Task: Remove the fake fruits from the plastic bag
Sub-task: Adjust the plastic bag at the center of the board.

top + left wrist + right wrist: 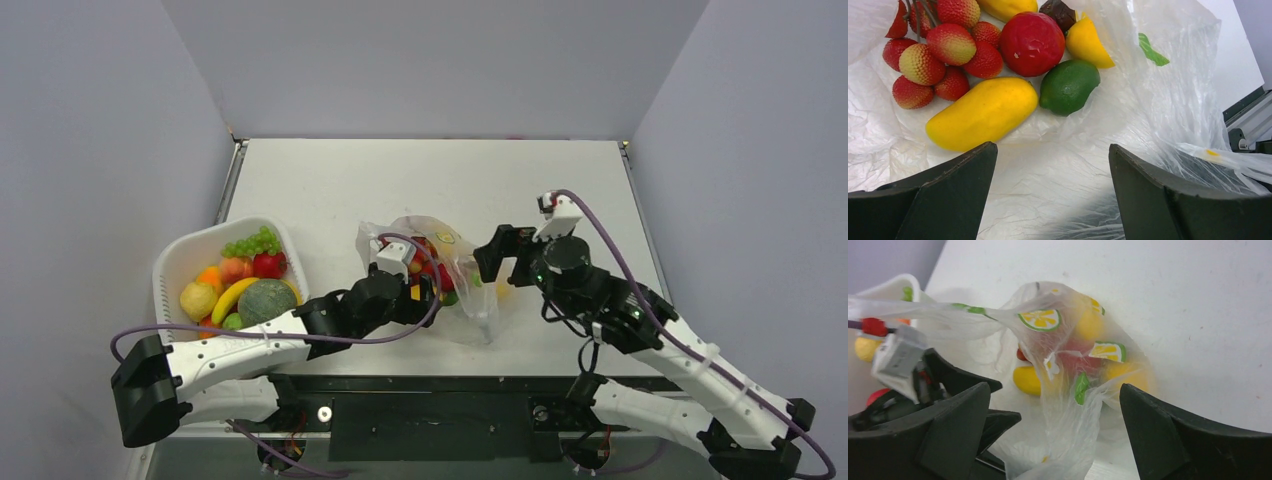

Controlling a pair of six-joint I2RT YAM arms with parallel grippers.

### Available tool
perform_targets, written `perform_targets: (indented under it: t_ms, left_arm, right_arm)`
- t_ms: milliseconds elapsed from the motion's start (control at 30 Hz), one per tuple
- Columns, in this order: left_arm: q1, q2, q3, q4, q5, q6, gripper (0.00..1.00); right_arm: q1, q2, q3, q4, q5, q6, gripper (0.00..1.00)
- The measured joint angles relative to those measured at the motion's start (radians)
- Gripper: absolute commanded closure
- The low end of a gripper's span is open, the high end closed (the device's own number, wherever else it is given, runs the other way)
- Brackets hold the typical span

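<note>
Holding left gripper (1052, 150) spread wide, empty, inside plastic bag (1168, 100); sighting yellow mango (982, 113) at 11 o'clock, long axis running 8-to-2.

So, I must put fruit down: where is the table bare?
Bare: white table behind the crinkly transparent plastic bag, to the back wall. Crowded: the full white oval basket, and the bag's flanks, taken by left gripper and right gripper.

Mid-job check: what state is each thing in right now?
plastic bag: mouth open, fruit inside.
mango: lying in bag, ungrasped.
lime: in bag, beside mango.
lychee bunch: in bag.
left gripper: jaws open, at bag mouth.
right gripper: jaws open, empty.
basket: holds fruit.
</note>
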Motion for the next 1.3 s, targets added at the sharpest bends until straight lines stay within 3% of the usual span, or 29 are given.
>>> perform_targets:
  t_ms: [133, 333, 667, 900, 1100, 1167, 1200, 1267, 1300]
  left_arm:
    - [0.000, -0.037, -0.031, 0.007, -0.018, -0.013, 0.18]
    - [0.000, -0.067, -0.064, 0.024, -0.026, -0.021, 0.18]
    - [0.000, -0.067, -0.071, 0.036, -0.025, -0.022, 0.18]
    - [0.000, -0.064, -0.072, 0.040, -0.016, -0.026, 0.18]
    - [0.000, -0.042, -0.072, 0.054, 0.011, -0.037, 0.18]
    - [0.000, -0.031, -0.072, 0.059, 0.023, -0.044, 0.18]
    - [0.000, -0.027, -0.073, 0.063, 0.029, -0.047, 0.18]
    - [0.000, -0.023, -0.082, 0.076, 0.040, -0.053, 0.18]
    - [0.000, -0.023, -0.089, 0.078, 0.043, -0.058, 0.17]
  right_arm:
    - [-0.098, 0.145, -0.007, -0.018, -0.159, 0.013, 0.02]
    - [-0.076, 0.279, -0.096, -0.078, -0.198, 0.069, 0.02]
    - [0.117, 0.301, -0.192, -0.106, 0.037, 0.212, 0.02]
    - [0.157, 0.340, -0.280, -0.117, 0.215, 0.306, 0.04]
    - [0.156, 0.307, -0.372, -0.064, 0.259, 0.358, 0.41]
    - [0.156, 0.233, -0.438, 0.005, 0.222, 0.362, 0.68]
    - [0.156, 0.164, -0.488, 0.044, 0.196, 0.373, 0.91]
    - [0.156, 0.049, -0.557, 0.094, 0.154, 0.376, 1.00]
    - [0.156, -0.013, -0.594, 0.127, 0.134, 0.383, 1.00]
